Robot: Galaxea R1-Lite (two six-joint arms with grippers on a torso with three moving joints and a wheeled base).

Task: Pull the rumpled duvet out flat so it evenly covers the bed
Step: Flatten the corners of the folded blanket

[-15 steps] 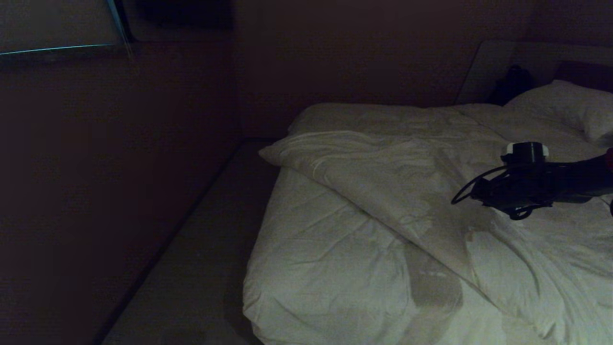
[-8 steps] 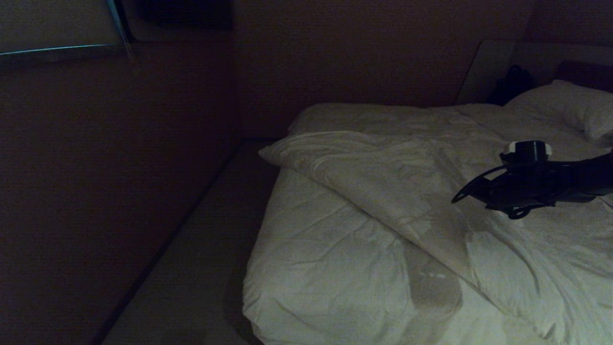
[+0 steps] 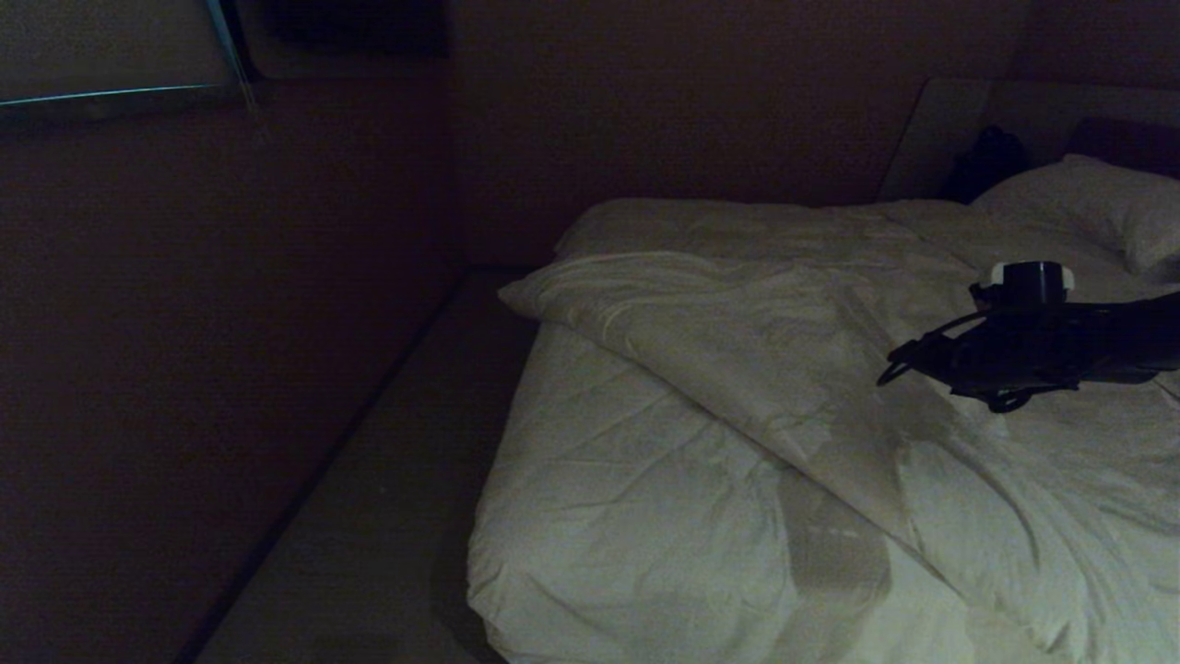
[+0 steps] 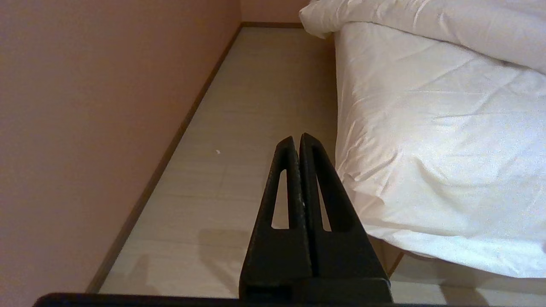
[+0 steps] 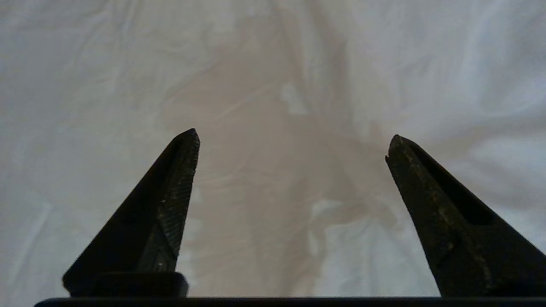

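Note:
The creased white duvet [image 3: 784, 332] lies across the bed [image 3: 608, 480] with its edge running diagonally, leaving the near left part of the mattress sheet bare. My right gripper [image 3: 892, 367] hovers just above the duvet near its middle, pointing left. In the right wrist view this gripper [image 5: 292, 143] is open wide, with only wrinkled duvet fabric [image 5: 273, 64] below and nothing between its fingers. My left gripper [image 4: 297, 138] is shut and empty, parked high over the floor beside the bed's corner [image 4: 426, 149]. The duvet's folded edge [image 4: 426, 21] shows beyond it.
A white pillow [image 3: 1088, 203] lies at the head of the bed, far right, with a dark object [image 3: 986, 161] against the headboard panel. A narrow strip of pale floor [image 3: 387, 480] runs between the bed and the wall [image 3: 230, 323] on the left.
My right gripper has opened its jaws and drawn slightly up. The duvet lies as it did before. The left arm has kept still.

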